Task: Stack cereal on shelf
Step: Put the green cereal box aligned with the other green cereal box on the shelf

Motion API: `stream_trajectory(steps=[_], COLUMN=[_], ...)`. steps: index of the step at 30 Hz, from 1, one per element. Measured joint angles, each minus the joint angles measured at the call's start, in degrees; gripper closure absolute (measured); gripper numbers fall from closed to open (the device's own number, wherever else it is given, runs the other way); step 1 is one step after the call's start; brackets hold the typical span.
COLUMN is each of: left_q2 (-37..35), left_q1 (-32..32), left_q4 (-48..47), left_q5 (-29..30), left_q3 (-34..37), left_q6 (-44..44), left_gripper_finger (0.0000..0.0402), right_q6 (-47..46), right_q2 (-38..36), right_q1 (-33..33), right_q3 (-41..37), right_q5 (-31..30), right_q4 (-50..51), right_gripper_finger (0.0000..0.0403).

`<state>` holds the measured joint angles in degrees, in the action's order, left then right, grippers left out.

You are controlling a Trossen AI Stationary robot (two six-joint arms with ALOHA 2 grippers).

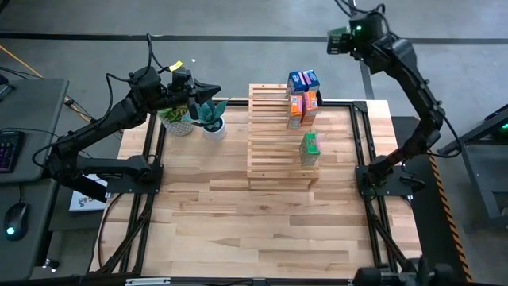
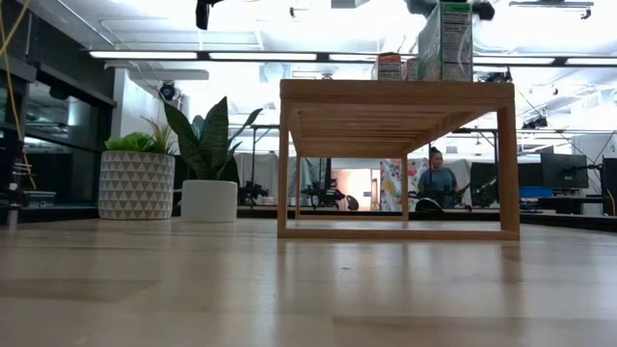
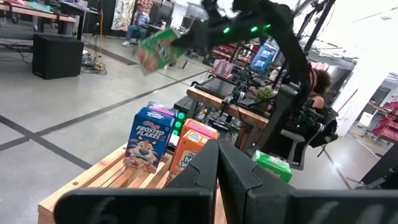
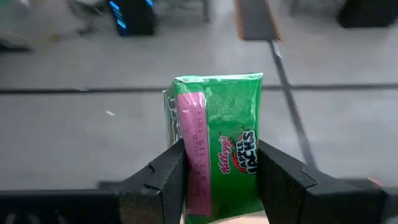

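Observation:
The pale wooden slatted shelf [image 1: 278, 135] stands on the table's far middle and also shows in the low view [image 2: 395, 96]. On it stand two blue cereal boxes [image 1: 303, 79], two orange boxes [image 1: 298, 110] and a green box [image 1: 309, 148]. My right gripper [image 1: 336, 41] is high beyond the table's far right corner, shut on another green cereal box [image 4: 217, 143], which also shows in the left wrist view [image 3: 155, 50]. My left gripper [image 1: 213, 92] is shut and empty above the potted plants, left of the shelf. My right gripper pinches the green box between its two fingers [image 4: 165, 171], on two opposite sides of the box near one end [image 4: 245, 180]. The rest of the box sticks out beyond the fingertips. The box is lifted clear, out past the table's far edge above the floor.
Two potted plants [image 1: 178, 119] [image 1: 213, 121] stand at the table's far left, right under my left gripper. The table's near half [image 1: 262, 222] is bare wood. A person [image 2: 439, 178] sits in the room beyond. A black frame rail [image 1: 361, 135] runs along the right side.

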<state>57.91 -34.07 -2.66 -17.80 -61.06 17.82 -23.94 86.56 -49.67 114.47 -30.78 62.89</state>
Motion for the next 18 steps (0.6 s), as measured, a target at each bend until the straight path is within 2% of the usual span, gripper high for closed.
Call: stream_trajectory(steps=[8, 18], left_q2=[0.0, 0.0], left_q1=[-0.01, -0.02], left_q4=[0.0, -0.02], left_q5=[0.0, 0.02], left_q3=[0.0, 0.0], left_q6=[0.0, 0.02], left_gripper_finger=[0.0402, 0.0402], right_q6=[1.94, 1.97], right_q2=[-0.02, 0.0], right_q1=[6.32, 12.12], right_q3=[8.47, 9.58], right_q5=[1.33, 3.33], right_q4=[-1.25, -1.39], right_gripper_finger=[0.0243, 0.0243])
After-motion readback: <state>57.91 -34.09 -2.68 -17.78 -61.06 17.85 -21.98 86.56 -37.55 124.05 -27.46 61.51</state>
